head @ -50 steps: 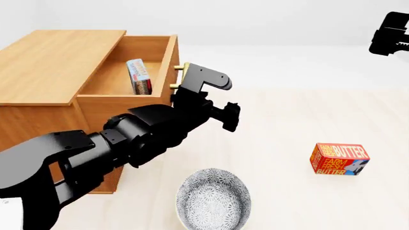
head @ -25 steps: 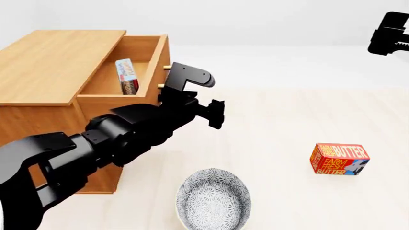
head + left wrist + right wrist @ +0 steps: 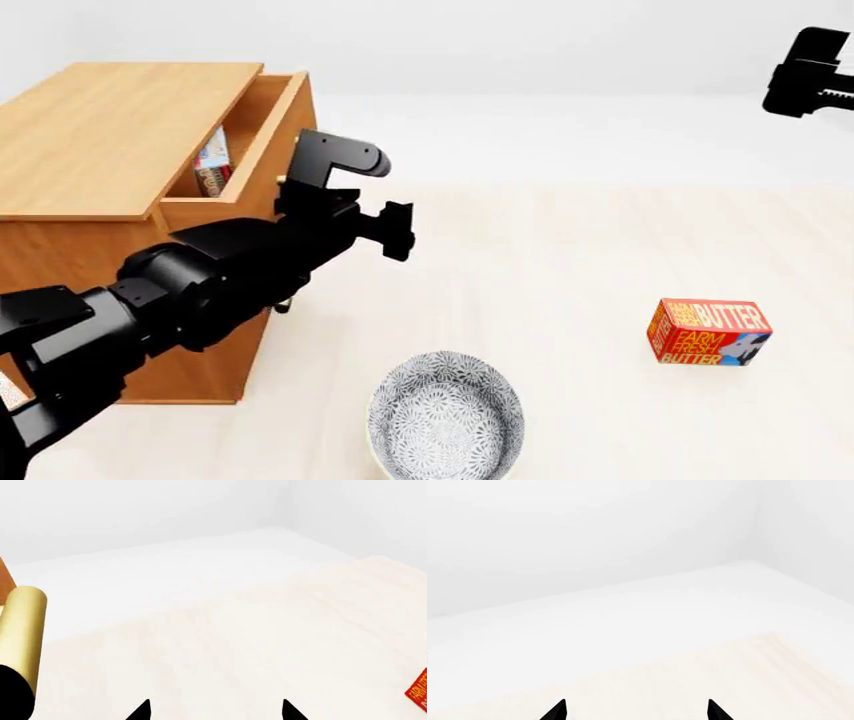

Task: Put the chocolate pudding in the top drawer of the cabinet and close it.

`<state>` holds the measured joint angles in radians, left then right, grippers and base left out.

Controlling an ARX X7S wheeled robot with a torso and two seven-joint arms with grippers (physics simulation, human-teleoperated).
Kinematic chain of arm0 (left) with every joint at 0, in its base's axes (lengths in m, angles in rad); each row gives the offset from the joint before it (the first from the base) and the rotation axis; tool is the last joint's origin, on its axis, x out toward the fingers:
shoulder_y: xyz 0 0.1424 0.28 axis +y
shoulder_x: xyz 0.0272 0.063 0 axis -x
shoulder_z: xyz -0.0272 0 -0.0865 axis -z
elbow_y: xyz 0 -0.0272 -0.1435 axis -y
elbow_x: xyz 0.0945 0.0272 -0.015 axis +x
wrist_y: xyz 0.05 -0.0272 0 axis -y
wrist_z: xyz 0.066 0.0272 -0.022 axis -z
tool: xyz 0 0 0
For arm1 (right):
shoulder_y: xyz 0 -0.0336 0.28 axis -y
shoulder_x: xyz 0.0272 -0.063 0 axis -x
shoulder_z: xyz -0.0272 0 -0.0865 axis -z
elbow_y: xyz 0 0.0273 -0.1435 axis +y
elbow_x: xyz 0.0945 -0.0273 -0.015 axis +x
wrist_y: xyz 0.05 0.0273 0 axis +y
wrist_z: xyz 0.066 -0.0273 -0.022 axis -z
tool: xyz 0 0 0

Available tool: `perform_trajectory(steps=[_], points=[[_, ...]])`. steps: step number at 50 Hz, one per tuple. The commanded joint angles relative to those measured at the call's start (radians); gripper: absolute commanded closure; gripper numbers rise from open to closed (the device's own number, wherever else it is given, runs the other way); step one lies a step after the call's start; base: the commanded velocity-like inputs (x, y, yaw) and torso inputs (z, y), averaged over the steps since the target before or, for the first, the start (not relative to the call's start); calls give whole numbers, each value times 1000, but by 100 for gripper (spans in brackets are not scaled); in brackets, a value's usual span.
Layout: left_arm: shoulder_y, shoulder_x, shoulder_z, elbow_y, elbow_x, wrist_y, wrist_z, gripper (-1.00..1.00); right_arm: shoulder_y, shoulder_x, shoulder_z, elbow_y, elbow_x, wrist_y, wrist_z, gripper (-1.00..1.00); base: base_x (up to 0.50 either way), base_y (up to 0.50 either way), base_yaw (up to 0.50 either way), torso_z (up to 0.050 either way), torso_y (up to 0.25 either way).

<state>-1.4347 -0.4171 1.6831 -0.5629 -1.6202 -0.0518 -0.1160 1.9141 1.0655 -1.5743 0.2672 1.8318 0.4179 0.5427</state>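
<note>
The cabinet (image 3: 107, 130) stands at the left of the head view. Its top drawer (image 3: 280, 125) is open by a narrow gap. The chocolate pudding (image 3: 211, 160) stands on edge inside, partly hidden by the drawer front. My left gripper (image 3: 387, 225) is open and empty, with the back of the hand against the drawer front. In the left wrist view (image 3: 215, 710) the fingertips are wide apart and the brass handle (image 3: 23, 630) is close beside them. My right gripper (image 3: 814, 75) is raised at the far right, open and empty; it also shows in the right wrist view (image 3: 635, 710).
A red-orange butter box (image 3: 710, 332) lies on the pale floor at the right, and its corner shows in the left wrist view (image 3: 419, 695). A patterned grey bowl (image 3: 445, 415) sits near the front, close to the cabinet's lower corner.
My left arm has moved left against the drawer front. The top drawer has slid most of the way into the cabinet, carrying the pudding. The right arm has barely moved.
</note>
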Motion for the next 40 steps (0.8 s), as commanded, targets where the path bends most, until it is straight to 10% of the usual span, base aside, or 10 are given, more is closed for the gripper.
perform_trajectory(steps=[1,40], points=[[9,-61,30,-116,-7,-7,-72,-100,-5,0,2,-3,2,-6,1,-100,0,0,-3,0,0],[12,-212,23,-102,-4,-16,-129,-100,-17,-3,18,-1,-3,-3,2,-100,9,0,-3,0,0]])
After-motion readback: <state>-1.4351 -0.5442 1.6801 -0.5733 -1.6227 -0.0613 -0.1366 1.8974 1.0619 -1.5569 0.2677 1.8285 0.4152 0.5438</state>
